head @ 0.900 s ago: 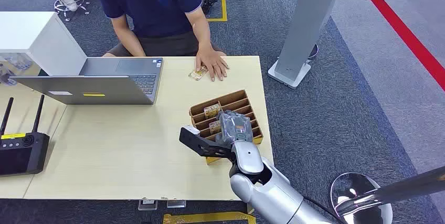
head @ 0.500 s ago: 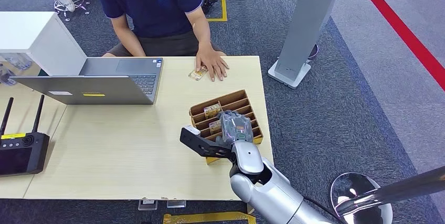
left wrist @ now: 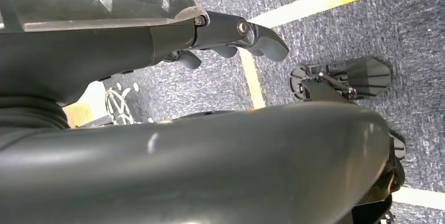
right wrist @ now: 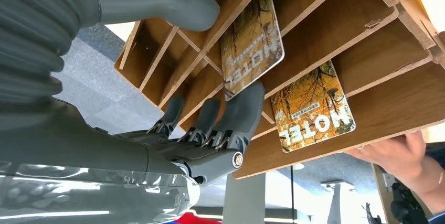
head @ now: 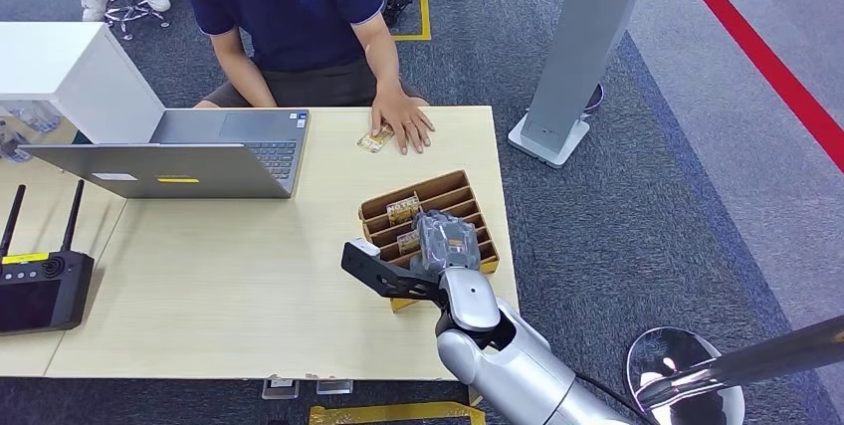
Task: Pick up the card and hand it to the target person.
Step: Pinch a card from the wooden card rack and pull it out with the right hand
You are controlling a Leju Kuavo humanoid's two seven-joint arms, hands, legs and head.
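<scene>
On the pale wooden desk (head: 229, 276), going left to right, sit a black box with two antennas (head: 40, 281), an open grey laptop (head: 189, 151), then a brown slotted wooden card rack (head: 468, 191), probably set there within the robot's reach. The right hand (head: 445, 239) hovers over the rack. Its dark fingers (right wrist: 231, 121) are spread beside a patterned hotel card (right wrist: 251, 43) leaning in a slot, thumb on the far side of a divider; nothing is clamped yet. A second hotel card (right wrist: 312, 106) stands just beyond the fingertips. Whether the fingers touch the first card is hard to tell. Across the desk, a person's hand (head: 403, 126) rests on a loose card (head: 374, 139), hiding only its edge. The left hand (left wrist: 225, 38) hangs over carpet, fingers loosely apart, empty.
</scene>
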